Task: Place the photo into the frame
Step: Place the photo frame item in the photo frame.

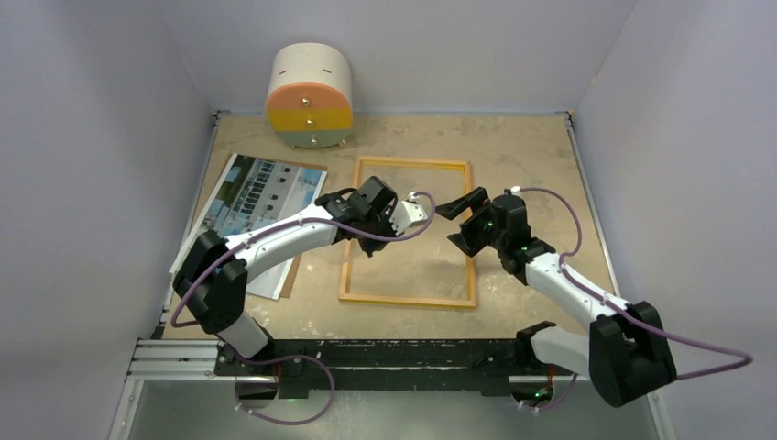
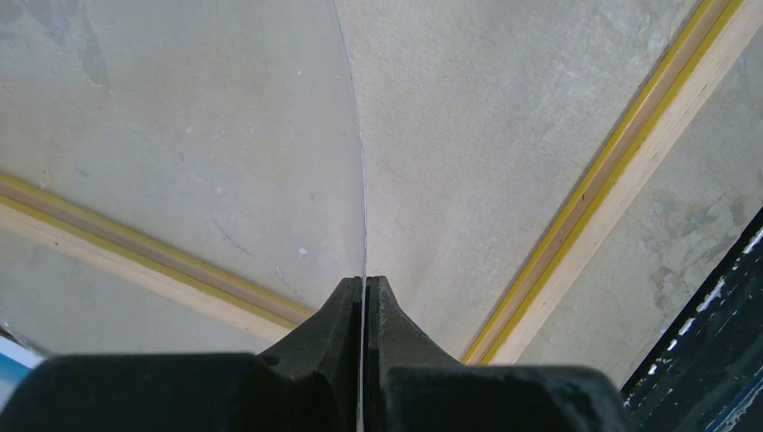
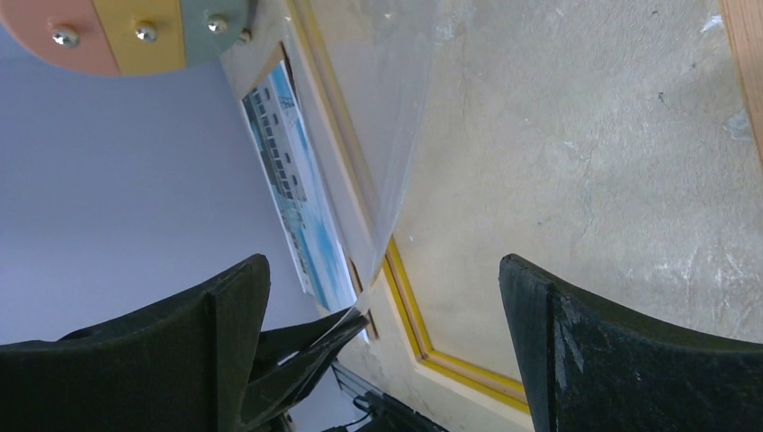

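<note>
The yellow frame [image 1: 410, 164] lies flat in the middle of the table, with bare table showing inside it. The photo [image 1: 247, 188] lies face up at the left on a brown backing sheet [image 1: 291, 275]. My left gripper [image 1: 423, 211] hovers over the frame's left side, shut on a thin clear sheet, seen edge-on in the left wrist view [image 2: 363, 180]. My right gripper [image 1: 458, 223] is open and empty over the frame's right side, facing the left one. In the right wrist view the clear sheet [image 3: 396, 108] hangs between its fingers [image 3: 531, 306], with the photo [image 3: 292, 198] beyond.
A round drawer unit [image 1: 310, 96] with orange, yellow and grey-green fronts stands at the back, left of centre. Grey walls close in the table on three sides. The frame's rails [image 2: 621, 171] meet near the left gripper.
</note>
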You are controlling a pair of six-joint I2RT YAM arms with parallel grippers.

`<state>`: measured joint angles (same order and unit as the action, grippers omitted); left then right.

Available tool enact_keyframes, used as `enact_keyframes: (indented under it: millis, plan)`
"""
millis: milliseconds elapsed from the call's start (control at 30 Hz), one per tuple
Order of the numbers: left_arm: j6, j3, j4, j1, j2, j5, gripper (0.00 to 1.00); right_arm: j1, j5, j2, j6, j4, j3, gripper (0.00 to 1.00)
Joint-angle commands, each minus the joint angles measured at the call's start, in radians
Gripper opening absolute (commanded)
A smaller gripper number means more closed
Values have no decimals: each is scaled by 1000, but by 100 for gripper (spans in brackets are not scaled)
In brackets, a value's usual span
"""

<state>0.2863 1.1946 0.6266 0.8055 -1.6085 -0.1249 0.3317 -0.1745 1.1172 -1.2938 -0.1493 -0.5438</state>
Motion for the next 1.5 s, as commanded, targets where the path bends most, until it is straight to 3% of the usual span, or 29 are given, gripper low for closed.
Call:
enact_keyframes:
  millis: [0,267,467,533,600,700,733,833,867,967,1033,1100,1167,1300,1467]
  plan:
    - [-56,3,-57,4,-5,-103,0,30,33,86,-13,-103,-20,99]
    - [-78,-3,-66,4,-17,-131,0,101,83,302,-14,-256,-70,98]
    - [-83,-6,-54,5,-22,-176,10,112,91,421,-35,-391,-73,87]
    - [-86,-6,-49,4,-21,-204,15,112,87,459,-52,-471,-53,76]
    - [-88,-2,-42,5,-24,-224,17,112,71,501,-61,-536,-41,58]
    - [-85,-5,-36,4,-22,-233,17,112,13,565,-85,-643,-14,17]
    - [-83,-5,-36,4,-22,-234,18,112,-16,591,-108,-689,0,11]
    - [-79,-4,-31,4,-26,-239,19,112,-32,634,-141,-799,26,10]
    - [-76,3,-18,5,-27,-244,24,112,-29,633,-132,-790,27,11]
    - [-65,40,19,4,-13,-240,58,106,-26,595,-83,-721,17,11]
    - [-62,75,56,4,2,-238,67,92,-38,555,-6,-651,-8,11]
    - [-54,133,122,3,5,-237,70,76,-50,520,88,-575,-45,12]
    - [-46,175,159,3,18,-215,71,56,-54,489,184,-478,-97,2]
    - [-10,249,190,-24,55,-158,78,-6,-230,498,372,-301,-210,0]
    - [16,296,222,-161,62,-139,79,-80,-413,506,589,-39,-320,0]
